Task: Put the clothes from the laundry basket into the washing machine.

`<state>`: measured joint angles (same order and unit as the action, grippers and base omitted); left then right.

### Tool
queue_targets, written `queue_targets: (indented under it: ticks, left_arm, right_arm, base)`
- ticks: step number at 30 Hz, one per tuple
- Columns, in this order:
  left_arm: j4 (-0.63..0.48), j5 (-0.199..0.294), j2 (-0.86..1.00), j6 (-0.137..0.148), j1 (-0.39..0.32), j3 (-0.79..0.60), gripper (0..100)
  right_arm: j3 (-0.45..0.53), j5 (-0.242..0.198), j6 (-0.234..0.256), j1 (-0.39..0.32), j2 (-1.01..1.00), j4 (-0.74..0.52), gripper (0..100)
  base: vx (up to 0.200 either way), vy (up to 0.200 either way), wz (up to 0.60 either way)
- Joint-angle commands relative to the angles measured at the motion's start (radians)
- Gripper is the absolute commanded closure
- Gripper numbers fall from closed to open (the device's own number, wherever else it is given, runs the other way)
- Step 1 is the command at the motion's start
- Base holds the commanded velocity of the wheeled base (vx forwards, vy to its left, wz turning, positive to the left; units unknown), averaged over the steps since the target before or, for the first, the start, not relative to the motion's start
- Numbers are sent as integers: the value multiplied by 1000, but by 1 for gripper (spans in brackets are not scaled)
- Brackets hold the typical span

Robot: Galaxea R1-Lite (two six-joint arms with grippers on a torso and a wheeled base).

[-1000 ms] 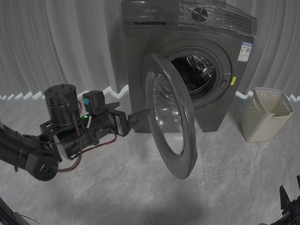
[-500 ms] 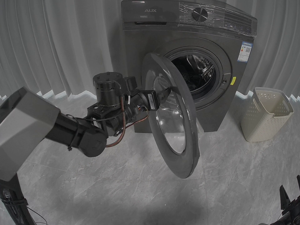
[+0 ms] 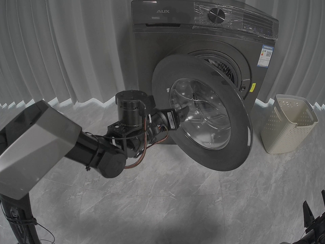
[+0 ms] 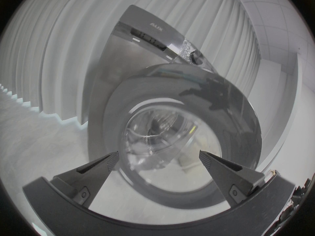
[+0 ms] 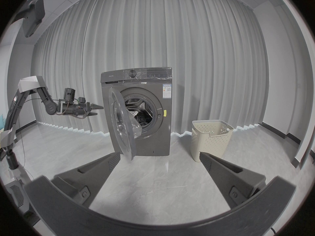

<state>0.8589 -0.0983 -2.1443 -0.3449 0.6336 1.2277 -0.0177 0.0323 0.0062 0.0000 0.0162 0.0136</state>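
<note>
Washing machine [image 3: 162,41] is your landmark: its round door [image 3: 206,119] stands partly open and hides most of the drum mouth. Your left gripper [image 3: 182,112] sits at the door's outer face on the machine's hinge side, jaws spread wide with nothing between them. You cannot tell whether the tips touch the glass. The laundry basket [image 3: 287,133] stands upright just right of the machine. Your right gripper [image 5: 159,156] hangs well in front of the machine, equally wide and empty.
</note>
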Motion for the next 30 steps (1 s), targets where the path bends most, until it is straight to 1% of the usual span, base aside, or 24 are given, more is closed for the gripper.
queue_targets:
  ticks: [1, 3, 5, 7, 8, 9, 11, 13, 14, 15, 16, 18, 20, 23, 24, 26, 27, 28, 29, 30]
  left_arm:
    - [-1, -34, 343, 44, 26, -382, 0]
    - [-11, -57, 491, 78, 34, -514, 0]
    - [-15, -77, 623, 106, 35, -628, 0]
    - [-23, -87, 741, 135, 32, -714, 0]
    - [-37, -95, 817, 158, 24, -763, 0]
    - [-51, -100, 866, 175, 23, -794, 0]
    - [-98, -107, 1012, 225, 17, -879, 0]
    - [-127, -101, 1113, 264, -22, -948, 0]
    - [-135, -97, 1150, 277, -46, -979, 0]
    - [-136, -95, 1167, 284, -60, -993, 0]
    - [-138, -92, 1216, 303, -100, -1025, 0]
    - [-146, -90, 1293, 308, -155, -1057, 0]
    - [-161, -92, 1360, 311, -195, -1083, 0]
    - [-213, -89, 1471, 313, -279, -1106, 0]
    - [-244, -87, 1525, 311, -318, -1120, 0]
    - [-287, -75, 1600, 311, -358, -1142, 0]
    - [-314, -63, 1647, 311, -388, -1152, 0]
    - [-324, -60, 1664, 311, -399, -1157, 0]
    - [-357, -46, 1718, 311, -442, -1176, 0]
    - [-380, -38, 1748, 311, -465, -1186, 0]
  right_arm:
    - [18, 0, 0, 0, -16, 0, 0]
    - [18, 0, 0, 0, -16, 0, 0]
    - [18, 0, 0, 0, -16, 0, 0]
    - [18, 0, -2, 0, -16, 0, 0]
    - [18, 0, 0, 0, -16, 0, 0]
    - [18, 0, 0, 0, -16, 0, 0]
    - [18, 0, 0, 0, -16, 0, 0]
    - [18, 0, -2, 0, -16, -1, 0]
    - [18, -2, -5, -2, -16, -3, 0]
    - [18, -2, -5, -3, -16, -3, 0]
    - [18, -2, -5, -5, -16, 0, 0]
    - [18, 0, 1, 0, -16, 0, 0]
    - [18, 6, 3, 0, -16, -3, 0]
    - [18, -3, -3, 0, -16, -1, 0]
    - [18, -3, -3, 0, -16, 0, 0]
    - [18, -3, -3, 0, -16, -1, 0]
    - [18, -3, -3, 0, -16, 0, 0]
    - [18, -3, -3, 0, -16, 0, 0]
    - [18, -3, -3, 0, -16, 0, 0]
    - [18, -3, 0, 0, -16, 0, 0]
  base:
    - [0, 0, 0]
    - [0, 0, 0]
    - [0, 0, 0]
    - [0, 0, 0]
    - [0, 0, 0]
    - [0, 0, 0]
    - [0, 0, 0]
    - [0, 0, 0]
    - [0, 0, 0]
    - [0, 0, 0]
    - [0, 0, 0]
    - [0, 0, 0]
    - [0, 0, 0]
    - [0, 0, 0]
    - [0, 0, 0]
    - [0, 0, 0]
    - [0, 0, 0]
    - [0, 0, 0]
    - [0, 0, 0]
    - [0, 0, 0]
